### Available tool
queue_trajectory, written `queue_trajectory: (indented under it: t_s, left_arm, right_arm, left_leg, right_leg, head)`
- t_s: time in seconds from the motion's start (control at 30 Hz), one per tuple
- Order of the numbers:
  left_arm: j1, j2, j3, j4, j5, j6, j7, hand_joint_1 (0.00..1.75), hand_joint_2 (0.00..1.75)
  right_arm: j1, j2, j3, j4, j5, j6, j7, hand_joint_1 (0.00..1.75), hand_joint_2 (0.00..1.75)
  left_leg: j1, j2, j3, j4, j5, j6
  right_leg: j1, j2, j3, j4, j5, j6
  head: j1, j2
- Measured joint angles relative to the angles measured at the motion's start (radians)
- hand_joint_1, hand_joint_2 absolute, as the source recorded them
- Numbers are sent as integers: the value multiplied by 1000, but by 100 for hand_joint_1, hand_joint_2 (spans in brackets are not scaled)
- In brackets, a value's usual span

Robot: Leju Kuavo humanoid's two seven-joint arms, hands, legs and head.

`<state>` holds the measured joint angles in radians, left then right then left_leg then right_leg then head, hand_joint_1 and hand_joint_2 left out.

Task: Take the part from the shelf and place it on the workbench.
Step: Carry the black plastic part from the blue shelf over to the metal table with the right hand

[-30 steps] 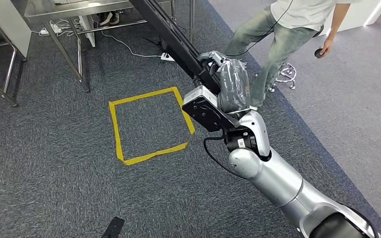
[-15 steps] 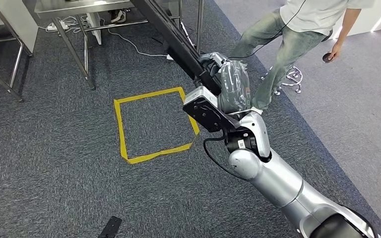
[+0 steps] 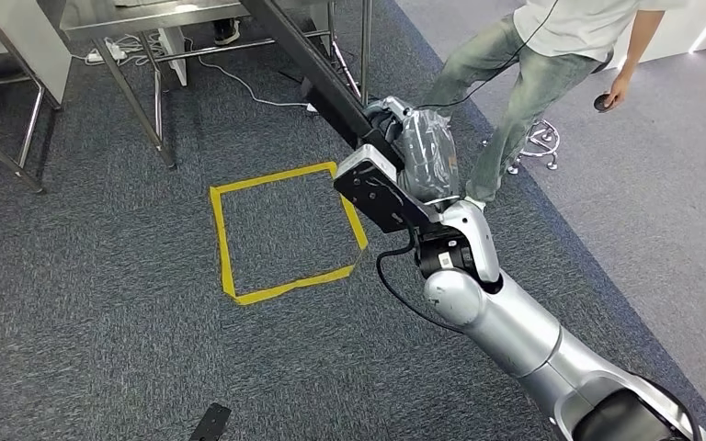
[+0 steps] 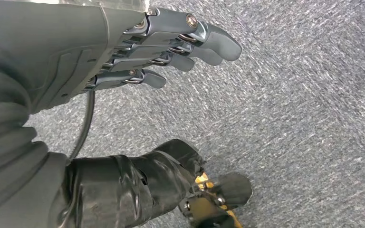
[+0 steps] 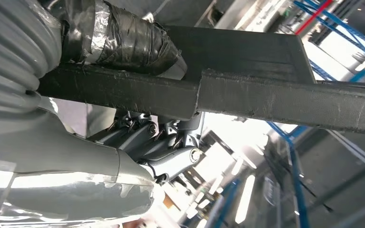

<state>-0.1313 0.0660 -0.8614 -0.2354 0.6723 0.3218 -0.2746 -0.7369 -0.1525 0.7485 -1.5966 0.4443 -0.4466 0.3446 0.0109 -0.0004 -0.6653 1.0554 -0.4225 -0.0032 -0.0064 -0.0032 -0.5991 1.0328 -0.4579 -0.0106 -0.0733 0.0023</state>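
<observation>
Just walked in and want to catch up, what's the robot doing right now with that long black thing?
The robot's right hand grips a long black part, a beam held out over the grey carpet. Its left hand hangs by its side, holding nothing, fingers apart. A yellow tape square marks the floor ahead, metal table legs stand beyond it, and a person stands close by.

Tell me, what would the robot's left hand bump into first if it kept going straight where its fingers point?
Probably just the grey carpet. In the left wrist view the left hand is empty, fingers stretched out, and nothing lies ahead of them but floor. How far off the floor is, the picture doesn't show.
</observation>
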Motion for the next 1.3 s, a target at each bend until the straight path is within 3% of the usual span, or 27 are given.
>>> queue_trajectory:
  t_s: [0.17,0.23,0.3,0.33,0.37,0.43,0.5,0.53,0.67,0.73,0.8,0.83,0.87,0.93,1.0,1.03,1.17,1.23,1.3]
  left_arm:
    - [0,0,0,0,-1,1,4,0,175]
    - [0,0,0,0,-1,-1,4,0,175]
    - [0,1,0,0,0,-8,4,0,175]
    - [1,1,0,0,1,-12,4,0,175]
    - [1,1,0,0,1,-14,4,0,175]
    - [2,0,0,0,1,-14,5,0,175]
    - [0,-1,0,0,-1,-11,6,0,175]
    - [-1,-2,0,0,-2,-10,7,0,175]
    - [-3,-1,0,0,-2,-8,11,0,175]
    - [-4,-1,0,0,-2,-7,11,0,175]
    - [-3,-3,0,0,-2,-7,12,0,175]
    - [-1,-3,0,0,-2,-6,13,0,175]
    - [1,-3,-1,0,-2,-3,14,0,175]
    - [4,-3,-1,0,-3,3,15,0,175]
    - [3,-2,-1,0,-4,6,15,0,175]
    - [1,-2,-1,0,-4,7,16,0,175]
    - [2,-3,-2,0,-5,8,17,0,175]
    - [3,-3,-2,0,-5,8,17,0,175]
    - [3,-2,-2,0,-5,8,17,0,175]
  right_arm:
    - [-5,11,0,26,20,-55,24,175,175]
    - [-6,12,0,34,31,-71,24,175,175]
    - [-4,12,0,42,36,-78,26,175,175]
    - [-2,12,0,46,37,-79,27,175,175]
    - [0,12,0,50,39,-79,29,175,175]
    - [1,12,0,56,44,-79,33,175,175]
    - [-1,13,0,60,55,-81,33,175,175]
    - [-2,14,0,62,63,-83,34,175,175]
    - [0,17,0,67,89,-85,38,175,175]
    - [-1,19,0,68,97,-85,39,175,175]
    - [1,21,0,69,103,-87,40,175,175]
    - [3,21,0,70,106,-89,40,175,175]
    - [6,21,0,70,111,-91,40,175,175]
    - [9,21,0,70,119,-94,41,175,175]
    - [7,21,0,70,124,-97,41,175,175]
    - [7,21,0,70,126,-99,41,175,175]
    - [9,22,0,69,128,-102,41,175,175]
    - [9,21,0,69,129,-103,41,175,175]
    - [12,21,0,69,130,-103,41,175,175]
  left_leg:
    - [-2,-5,23,-37,-1,32]
    - [-2,-5,34,-42,-6,44]
    - [-3,-6,42,-42,-15,52]
    - [-4,-7,47,-42,-20,53]
    - [-5,-9,53,-42,-25,52]
    - [-5,-14,67,-39,-37,48]
    - [-7,-17,73,-33,-49,40]
    - [-8,-18,73,-32,-53,35]
    - [-7,-15,75,-22,-70,13]
    - [-5,-11,32,65,-99,2]
    - [-2,-9,-54,198,-130,-5]
    - [-1,-9,-90,239,-127,-6]
    - [-1,-8,-109,245,-106,-6]
    - [-2,-8,-88,143,-15,0]
    - [-8,-7,-36,18,44,11]
    - [-12,-6,-18,-17,48,16]
    - [-12,-5,15,-52,15,39]
    - [-10,-6,39,-59,2,50]
    - [-11,-7,61,-60,-17,55]
  right_leg:
    - [0,-2,-9,21,-20,22]
    - [-3,-1,-58,120,-64,25]
    - [-3,0,-132,248,-102,27]
    - [-3,0,-156,279,-100,27]
    - [-3,0,-162,273,-79,27]
    - [-3,1,-122,159,0,22]
    - [0,2,-70,44,46,15]
    - [2,3,-57,17,48,11]
    - [0,5,-32,-4,30,-8]
    - [-3,4,-9,-11,20,-18]
    - [-1,3,8,-12,4,-23]
    - [-1,4,18,-11,-5,-22]
    - [0,5,30,-11,-14,-22]
    - [0,7,58,-11,-35,-19]
    - [1,8,79,-14,-55,-11]
    - [1,8,85,-18,-61,-6]
    - [3,7,81,12,-59,10]
    - [0,7,27,108,-71,14]
    - [-2,7,-60,230,-112,21]
  head:
    - [7,0]
    - [10,0]
    - [11,0]
    - [11,0]
    - [11,0]
    - [11,0]
    - [12,0]
    - [12,0]
    - [10,0]
    - [6,0]
    - [5,0]
    - [5,0]
    - [5,0]
    - [5,0]
    - [5,0]
    - [5,0]
    - [5,0]
    - [7,0]
    - [8,0]
